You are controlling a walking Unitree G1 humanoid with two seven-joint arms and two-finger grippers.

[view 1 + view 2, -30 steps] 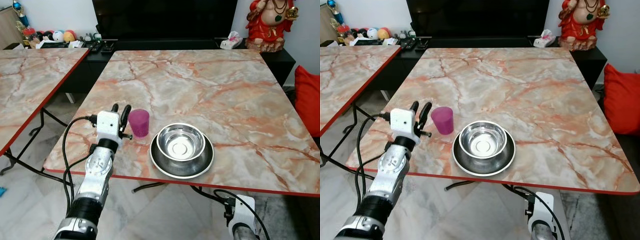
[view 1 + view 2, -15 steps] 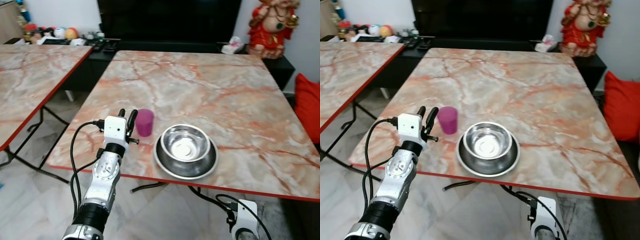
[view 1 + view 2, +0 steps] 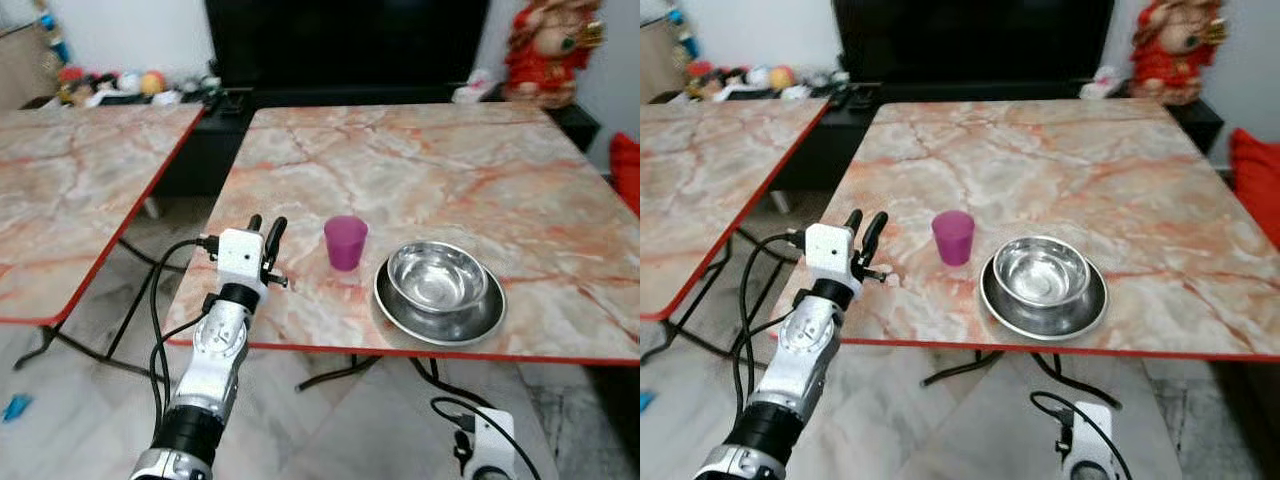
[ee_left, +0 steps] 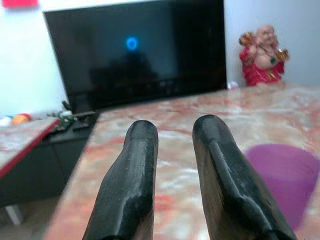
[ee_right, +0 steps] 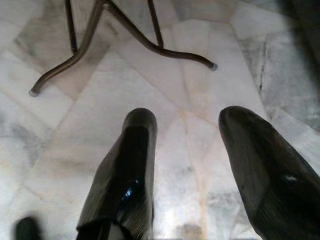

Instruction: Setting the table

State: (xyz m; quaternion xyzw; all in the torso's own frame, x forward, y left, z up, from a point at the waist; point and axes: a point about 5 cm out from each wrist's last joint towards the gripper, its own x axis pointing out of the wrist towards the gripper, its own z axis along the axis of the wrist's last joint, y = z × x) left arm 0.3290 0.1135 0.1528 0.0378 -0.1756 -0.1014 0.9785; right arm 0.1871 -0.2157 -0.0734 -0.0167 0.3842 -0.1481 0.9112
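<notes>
The purple cup (image 4: 282, 179) is partly hidden behind a black finger (image 4: 227, 185) and cropped.

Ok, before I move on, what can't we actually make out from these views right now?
- Purple cup: its inside is out of sight in the head views, and the left gripper's finger covers part of it in the left wrist view.
- Steel plate under the steel bowl: the bowl hides its middle.
- Clutter on the far shelf: too small and blurred to identify.
- Right gripper: points at the floor, away from the table.
</notes>
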